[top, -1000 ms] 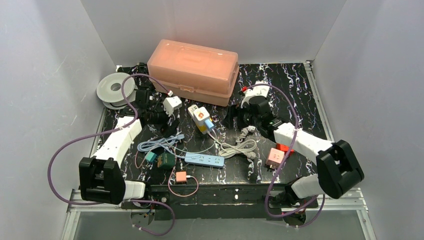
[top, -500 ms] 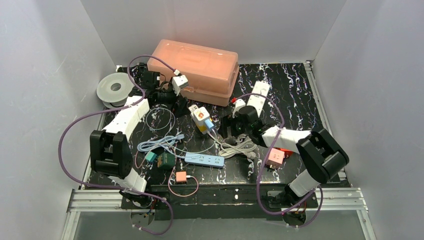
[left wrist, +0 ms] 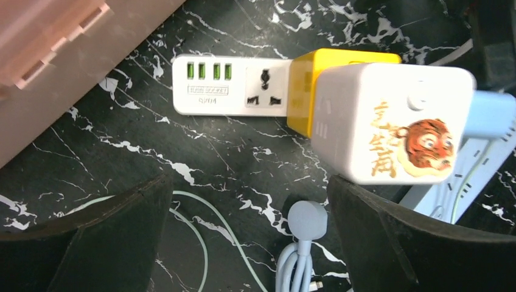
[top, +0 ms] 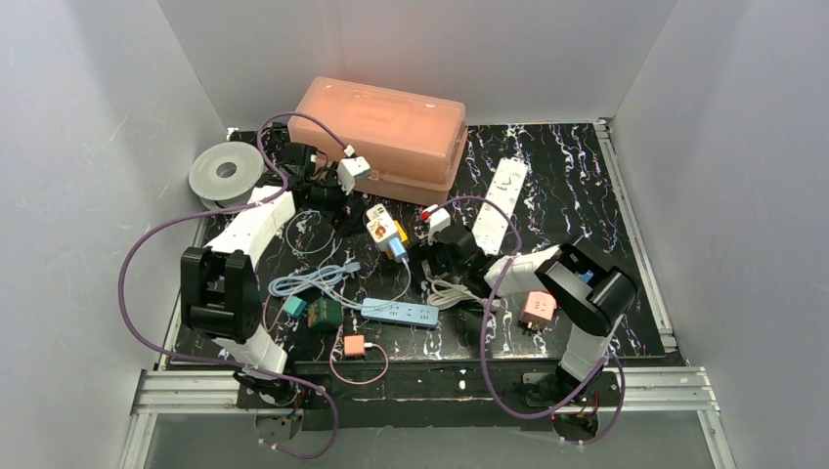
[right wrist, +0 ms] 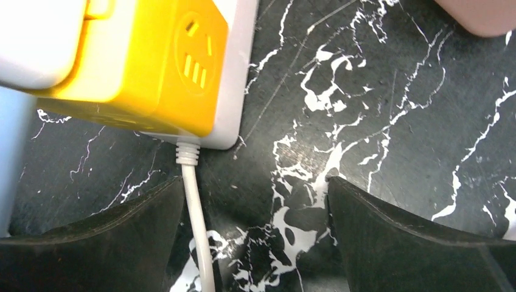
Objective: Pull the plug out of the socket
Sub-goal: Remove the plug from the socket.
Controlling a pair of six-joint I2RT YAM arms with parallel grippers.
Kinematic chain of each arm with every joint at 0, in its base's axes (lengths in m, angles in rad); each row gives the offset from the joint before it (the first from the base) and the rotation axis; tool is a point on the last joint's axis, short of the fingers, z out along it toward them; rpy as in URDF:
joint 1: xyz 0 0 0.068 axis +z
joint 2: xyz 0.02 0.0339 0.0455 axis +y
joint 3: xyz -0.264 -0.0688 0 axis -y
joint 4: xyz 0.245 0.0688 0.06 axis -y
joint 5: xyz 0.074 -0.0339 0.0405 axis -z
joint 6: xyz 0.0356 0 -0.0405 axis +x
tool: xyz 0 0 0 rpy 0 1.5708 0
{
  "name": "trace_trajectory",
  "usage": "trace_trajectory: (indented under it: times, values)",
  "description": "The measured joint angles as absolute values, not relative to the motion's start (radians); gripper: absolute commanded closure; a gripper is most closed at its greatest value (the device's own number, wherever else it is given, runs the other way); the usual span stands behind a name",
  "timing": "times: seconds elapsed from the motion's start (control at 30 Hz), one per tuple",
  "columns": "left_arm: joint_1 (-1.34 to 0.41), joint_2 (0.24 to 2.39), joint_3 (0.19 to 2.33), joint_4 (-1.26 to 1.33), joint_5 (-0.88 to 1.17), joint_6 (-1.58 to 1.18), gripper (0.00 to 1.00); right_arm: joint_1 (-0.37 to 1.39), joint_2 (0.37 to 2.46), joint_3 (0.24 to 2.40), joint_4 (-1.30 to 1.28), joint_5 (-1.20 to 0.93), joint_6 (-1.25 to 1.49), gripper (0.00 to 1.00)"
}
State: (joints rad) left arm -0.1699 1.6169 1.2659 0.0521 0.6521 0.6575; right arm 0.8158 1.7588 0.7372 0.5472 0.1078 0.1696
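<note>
Left hand and right hand gape apart near boxy yellow plastic socket.

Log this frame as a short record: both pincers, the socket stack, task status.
left pincer: open, empty, hovering beside the white socket block
right pincer: open, empty, just off the yellow cube
stack: yellow cube on the white socket block; tiger cube against the yellow cube; blue plug at the tiger cube
status: nothing gripped, nothing pulled apart yet
</note>
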Motion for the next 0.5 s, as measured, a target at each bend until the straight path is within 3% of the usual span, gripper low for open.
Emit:
trace_trajectory:
  times: [0.5]
  values:
    - [-0.185, 1.748, 1.280, 0.091, 0.561, 0.631, 0.01, 0.884, 1.802, 0.733, 0.643, 0.228, 0.199, 0.04]
